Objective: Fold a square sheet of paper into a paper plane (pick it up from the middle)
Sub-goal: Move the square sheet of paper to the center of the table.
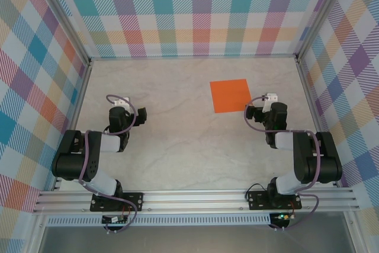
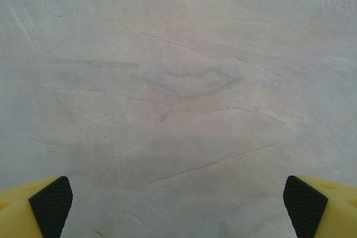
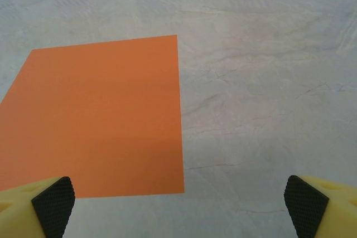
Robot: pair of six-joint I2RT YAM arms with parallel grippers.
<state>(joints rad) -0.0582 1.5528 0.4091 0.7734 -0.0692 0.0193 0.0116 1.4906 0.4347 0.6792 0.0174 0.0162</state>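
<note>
You see the pale marbled desk (image 1: 177,146) carrying the square sheet of paper (image 1: 231,95), which lies flat and unfolded, right of centre. The right pincer (image 3: 178,207) has its jaws spread wide and empty, just beside the sheet's near right corner. The left pincer (image 2: 178,207) is equally wide and empty, over bare desk, well apart from the sheet.

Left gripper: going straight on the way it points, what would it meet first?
Probably the pale marbled tabletop itself: the open left gripper tilts down toward it, with nothing standing between, though depth is unclear.
</note>
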